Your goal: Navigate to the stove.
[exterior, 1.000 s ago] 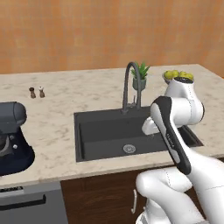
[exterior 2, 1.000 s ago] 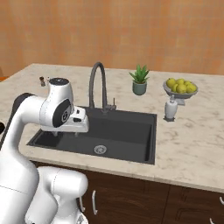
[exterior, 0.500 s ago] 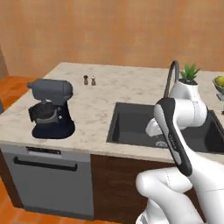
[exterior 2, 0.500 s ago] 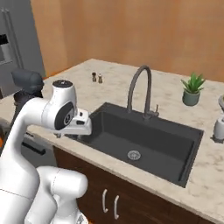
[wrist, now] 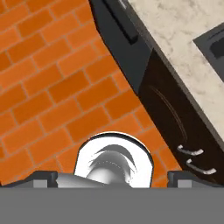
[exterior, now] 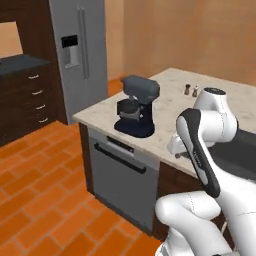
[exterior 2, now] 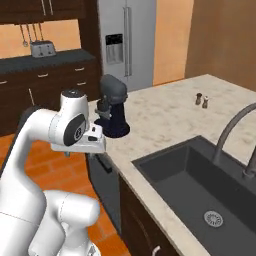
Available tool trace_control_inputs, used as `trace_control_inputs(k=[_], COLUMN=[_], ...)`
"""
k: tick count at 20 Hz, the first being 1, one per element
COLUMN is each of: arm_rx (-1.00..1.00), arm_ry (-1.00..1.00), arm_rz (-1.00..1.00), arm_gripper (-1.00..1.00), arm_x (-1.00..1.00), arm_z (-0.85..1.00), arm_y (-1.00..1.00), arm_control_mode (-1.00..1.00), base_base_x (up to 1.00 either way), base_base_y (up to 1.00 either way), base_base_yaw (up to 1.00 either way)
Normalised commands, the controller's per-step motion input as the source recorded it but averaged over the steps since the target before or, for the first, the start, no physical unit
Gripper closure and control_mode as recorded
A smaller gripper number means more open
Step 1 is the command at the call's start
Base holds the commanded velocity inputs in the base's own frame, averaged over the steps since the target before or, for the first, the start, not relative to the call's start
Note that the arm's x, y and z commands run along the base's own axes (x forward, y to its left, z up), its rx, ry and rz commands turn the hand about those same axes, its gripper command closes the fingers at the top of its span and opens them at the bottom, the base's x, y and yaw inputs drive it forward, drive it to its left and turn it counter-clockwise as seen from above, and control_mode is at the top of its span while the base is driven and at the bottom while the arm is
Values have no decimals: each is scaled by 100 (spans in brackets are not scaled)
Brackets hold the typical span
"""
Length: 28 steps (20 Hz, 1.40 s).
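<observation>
Brick floor (exterior: 45, 175), orange, fills the lower left of the left base view and most of the hand view. Steel fridge (exterior: 82, 50) stands tall at upper left, dark drawers (exterior: 25, 100) beside it at the far left edge. Speckled worktop (exterior 2: 165, 115) runs across the middle of the right base view, with the dark sink (exterior 2: 200, 190) sunk in at lower right and the curved faucet (exterior 2: 232, 132) rising at the right edge. Grey dishwasher (exterior: 122, 182) sits under the worktop corner. Dark stand mixer (exterior: 136, 106) on that corner, left of centre. Two little shakers (exterior 2: 202, 100) further back, upper right. Toaster (exterior 2: 42, 48) at upper left on the back counter. Stove: none of these angles catches it. Hand (wrist: 113, 177) points down at the floor; whether it's wide or narrow, I cannot tell.
</observation>
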Motion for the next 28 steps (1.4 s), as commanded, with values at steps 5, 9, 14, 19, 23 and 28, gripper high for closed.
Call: trace_control_inputs(k=[5, 9, 14, 19, 23, 28], arm_rx=[0, 0, 0, 0, 0, 0], arm_ry=[0, 0, 0, 0, 0, 0], arm_rz=[0, 0, 0, 0, 0, 0], arm_gripper=[-100, -100, -100, -100, -100, -100], arm_x=[0, 0, 0, 0, 0, 0], arm_z=[0, 0, 0, 0, 0, 0], arm_y=[0, 0, 0, 0, 0, 0], arm_control_mode=[100, 100, 100, 100, 100, 100], base_base_x=[28, 19, 42, 43, 6, 23], base_base_y=[54, 37, 30, 19, 8, 14], base_base_yaw=[68, 78, 81, 85, 94, 93])
